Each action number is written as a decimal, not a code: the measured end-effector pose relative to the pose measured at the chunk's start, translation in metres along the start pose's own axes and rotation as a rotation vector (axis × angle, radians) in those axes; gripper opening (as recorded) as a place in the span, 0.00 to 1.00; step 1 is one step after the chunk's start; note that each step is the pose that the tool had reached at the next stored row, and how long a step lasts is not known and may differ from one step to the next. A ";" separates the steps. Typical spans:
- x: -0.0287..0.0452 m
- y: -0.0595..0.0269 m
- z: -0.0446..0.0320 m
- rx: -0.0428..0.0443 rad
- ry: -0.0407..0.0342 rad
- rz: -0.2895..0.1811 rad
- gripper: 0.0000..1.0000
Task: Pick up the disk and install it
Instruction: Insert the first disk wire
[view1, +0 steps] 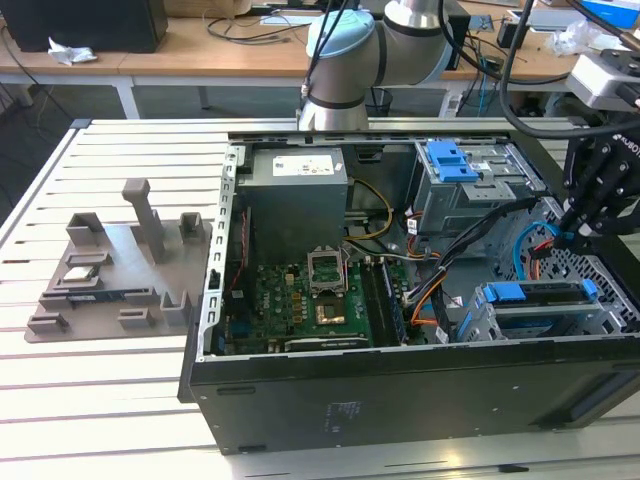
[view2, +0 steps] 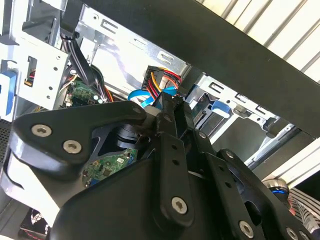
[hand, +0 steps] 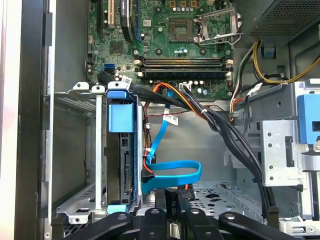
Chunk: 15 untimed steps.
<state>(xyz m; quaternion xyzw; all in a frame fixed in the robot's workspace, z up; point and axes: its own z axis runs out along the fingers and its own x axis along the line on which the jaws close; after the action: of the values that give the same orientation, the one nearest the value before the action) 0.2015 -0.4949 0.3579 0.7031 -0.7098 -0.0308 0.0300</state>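
- Starting with the exterior view: spotting the open computer case (view1: 350, 400) lying on the slatted table (view1: 120, 400), with the motherboard (view1: 300, 300) facing up and the grey power-supply box (view1: 295, 190) at the far side.
- Seeing the disk (view1: 540, 295) sitting in the drive cage at the near corner of the case, on the exterior view's right, blue rail showing along its upper edge.
- Finding the gripper (view1: 585, 225) hanging just above and slightly behind that cage, close to the disk but apart from it as far as this angle goes.
- Noticing a bare blue bracket (view1: 450, 160) on the other cage further back, and a grey parts fixture (view1: 110, 270) lying well apart on the table at the exterior view's left.
- Moving to the second wrist view: looking along the black linkage of the gripper (view2: 167, 102), tip sitting right by a bundle of red and yellow wires and a blue cable inside the case.
- Not managing to tell here whether it's gripping anything or loose.
- Moving to the first wrist view: looking down into the case at the motherboard (hand: 175, 40), with the disk (hand: 121, 120) standing edge-on in its metal cage, blue rail on top.
- Seeing a blue ribbon cable (hand: 175, 167) looping from the disk's side towards the gripper (hand: 172, 210).
- Placing the disk beside the gripper, near but not touching, with the cable loop between them.
- Still not being able to call it open or closed from this angle either.
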 end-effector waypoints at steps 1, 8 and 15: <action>0.0000 0.0000 0.0000 0.0000 0.0001 0.000 0.20; 0.0001 0.0000 -0.0001 0.0000 0.0007 0.000 0.28; 0.0004 0.0003 -0.0036 0.0001 0.0025 0.001 0.28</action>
<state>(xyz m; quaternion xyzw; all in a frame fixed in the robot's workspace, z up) 0.2015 -0.4953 0.3615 0.7029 -0.7100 -0.0299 0.0309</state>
